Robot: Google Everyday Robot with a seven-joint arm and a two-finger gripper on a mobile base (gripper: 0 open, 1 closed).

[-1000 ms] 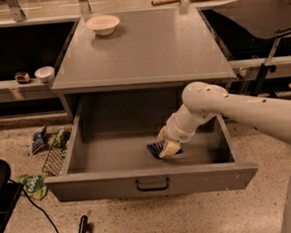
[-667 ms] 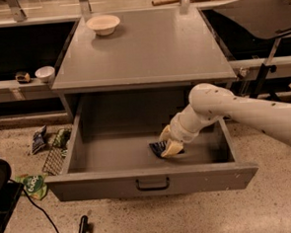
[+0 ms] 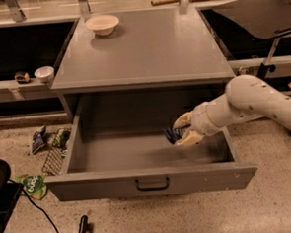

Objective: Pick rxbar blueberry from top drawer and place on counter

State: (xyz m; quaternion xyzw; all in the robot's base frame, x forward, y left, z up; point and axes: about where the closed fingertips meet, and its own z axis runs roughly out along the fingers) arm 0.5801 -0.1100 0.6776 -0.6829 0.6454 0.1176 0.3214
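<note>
Speckled floor, grey cabinet. Table (image 3: 146, 54): bowl (image 3: 102, 24) at far left. Top drawer (image 3: 90, 186): open. Hand (image 3: 178, 133): closed on rxbar blueberry (image 3: 169, 135), now risen rightward off the drawer floor. Bar lifted; table placement pending.

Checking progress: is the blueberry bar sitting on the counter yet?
No, the rxbar blueberry is down inside the open top drawer, gripped by the pincer, while the counter carries a white bowl.
</note>
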